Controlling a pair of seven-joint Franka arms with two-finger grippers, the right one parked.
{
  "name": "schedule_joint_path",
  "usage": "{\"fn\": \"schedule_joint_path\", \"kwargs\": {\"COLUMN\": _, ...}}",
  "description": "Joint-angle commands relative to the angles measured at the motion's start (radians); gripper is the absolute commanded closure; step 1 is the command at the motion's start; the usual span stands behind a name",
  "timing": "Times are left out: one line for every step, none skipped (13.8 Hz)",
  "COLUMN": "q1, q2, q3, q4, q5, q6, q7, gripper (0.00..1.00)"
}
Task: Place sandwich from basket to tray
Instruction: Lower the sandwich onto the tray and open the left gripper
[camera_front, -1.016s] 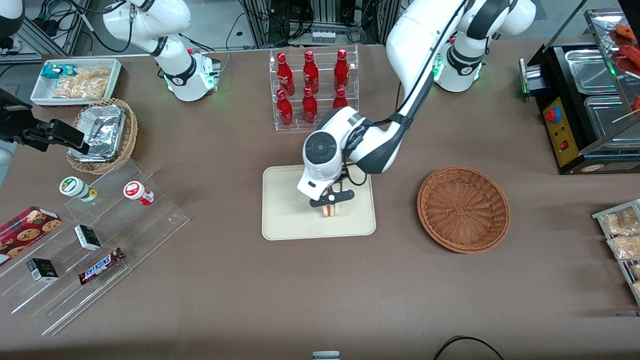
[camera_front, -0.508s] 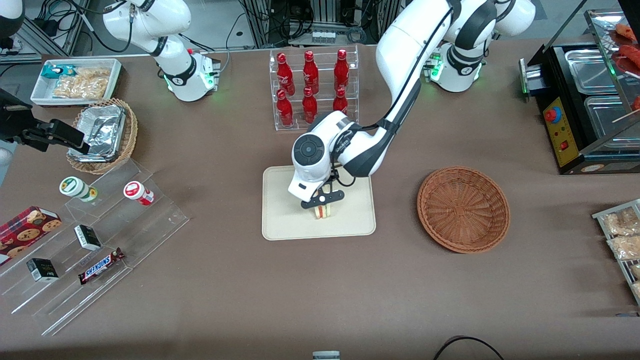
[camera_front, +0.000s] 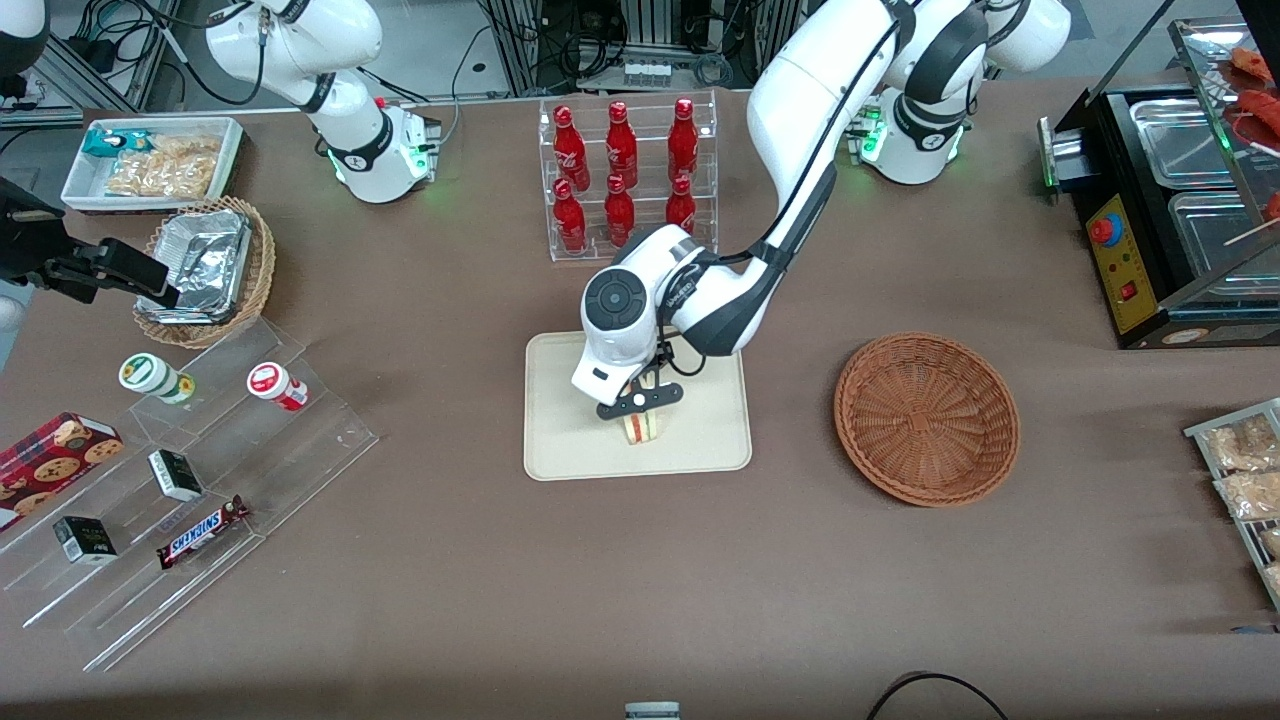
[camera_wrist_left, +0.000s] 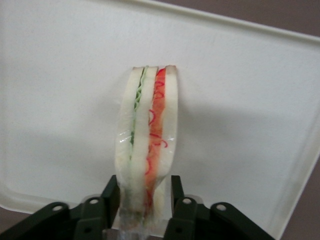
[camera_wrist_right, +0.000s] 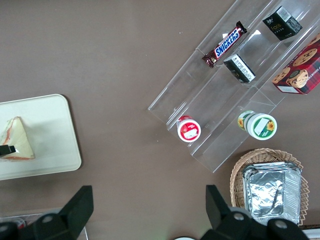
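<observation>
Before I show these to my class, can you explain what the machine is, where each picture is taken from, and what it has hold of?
It is a white robot arm on a brown table, seen from three cameras: one facing the robot, one on the working arm's wrist, and one on a second, parked arm. The arm ends in a two-fingered claw, which is shut on a sandwich over a cream tray. The wrist view shows the black fingers pinching the bread. A reddish wicker basket lies beside the tray, toward the working arm's end. Red bottles stand in a clear rack farther from the front camera.
</observation>
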Motion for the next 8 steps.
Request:
{"fn": "schedule_joint_path", "kwargs": {"q1": -0.004, "q2": -0.062, "q3": 0.015, "q4": -0.006, "q5": 0.002, "q6": -0.026, "q7": -0.006, "gripper": 0.00}}
{"fn": "schedule_joint_path", "kwargs": {"q1": -0.006, "q2": -0.087, "q3": 0.016, "q4": -0.013, "q5": 0.004, "q6": -0.061, "q7": -0.006, "gripper": 0.00}}
{"fn": "schedule_joint_path", "kwargs": {"q1": -0.002, "q2": -0.107, "q3": 0.018, "q4": -0.013, "q5": 0.004, "q6": -0.093, "q7": -0.007, "gripper": 0.00}}
{"fn": "schedule_joint_path", "kwargs": {"q1": 0.002, "q2": -0.125, "q3": 0.020, "q4": -0.013, "q5": 0.005, "q6": -0.119, "q7": -0.006, "gripper": 0.00}}
{"fn": "schedule_joint_path", "kwargs": {"q1": 0.008, "q2": -0.139, "q3": 0.023, "q4": -0.013, "q5": 0.010, "q6": -0.152, "q7": -0.006, "gripper": 0.00}}
{"fn": "schedule_joint_path", "kwargs": {"q1": 0.010, "q2": -0.157, "q3": 0.044, "q4": -0.013, "q5": 0.016, "q6": -0.181, "q7": -0.007, "gripper": 0.00}}
{"fn": "schedule_joint_path", "kwargs": {"q1": 0.010, "q2": -0.177, "q3": 0.073, "q4": -0.017, "q5": 0.015, "q6": -0.211, "q7": -0.015, "gripper": 0.00}}
{"fn": "schedule_joint_path", "kwargs": {"q1": 0.016, "q2": -0.220, "q3": 0.096, "q4": -0.042, "q5": 0.008, "q6": -0.250, "q7": -0.003, "gripper": 0.00}}
